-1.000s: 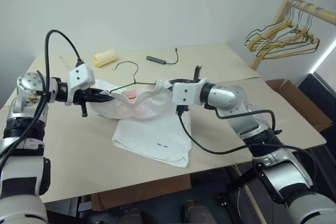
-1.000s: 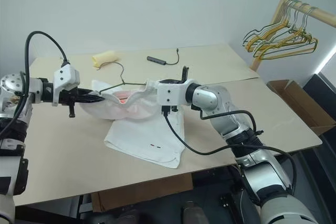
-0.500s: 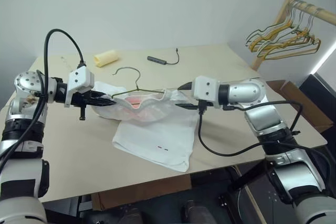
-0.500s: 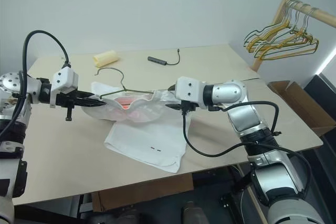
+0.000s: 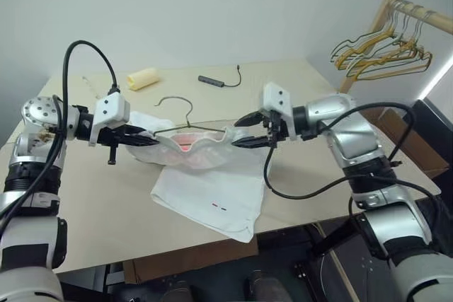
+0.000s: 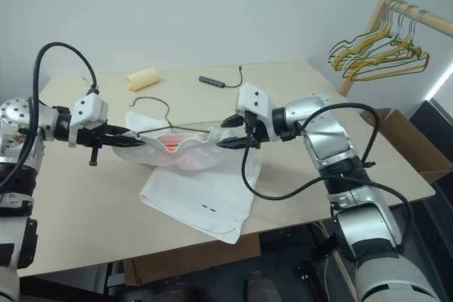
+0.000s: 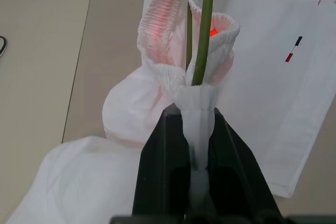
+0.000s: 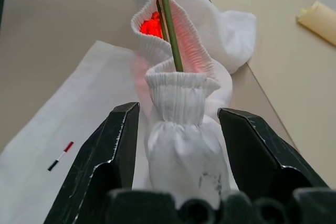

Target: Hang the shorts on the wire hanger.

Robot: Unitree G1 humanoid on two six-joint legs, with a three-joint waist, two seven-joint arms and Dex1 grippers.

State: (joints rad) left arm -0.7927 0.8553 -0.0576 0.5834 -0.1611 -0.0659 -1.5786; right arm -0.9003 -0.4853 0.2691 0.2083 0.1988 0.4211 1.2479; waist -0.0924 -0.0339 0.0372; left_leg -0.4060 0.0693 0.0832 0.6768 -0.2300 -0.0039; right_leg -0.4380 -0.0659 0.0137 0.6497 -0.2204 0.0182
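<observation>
The white shorts [image 5: 212, 192] have their legs spread on the table, and the gathered waistband [image 5: 191, 143] is raised between my two grippers. The wire hanger [image 5: 185, 107] is thin and dark. Its bar runs inside the waistband and its hook stands up above the cloth. My left gripper [image 7: 191, 116] is shut on one bunched end of the waistband, where the wire [image 7: 202, 35] enters the cloth. My right gripper [image 8: 177, 109] is open, its fingers [image 8: 105, 156] standing on either side of the other bunched end [image 8: 181, 145] with small gaps.
A yellow roll [image 5: 141, 78] and a short black cable with a plug [image 5: 212, 80] lie at the back of the table [image 5: 92, 210]. At the right a wooden rack carries bunched gold and green hangers [image 5: 382, 51]. A cardboard box [image 5: 400, 136] stands beside the table's right edge.
My right gripper has let go of the waistband end and opened, its wrist has rolled, and it has drawn slightly right. The left gripper keeps its grip in place.
</observation>
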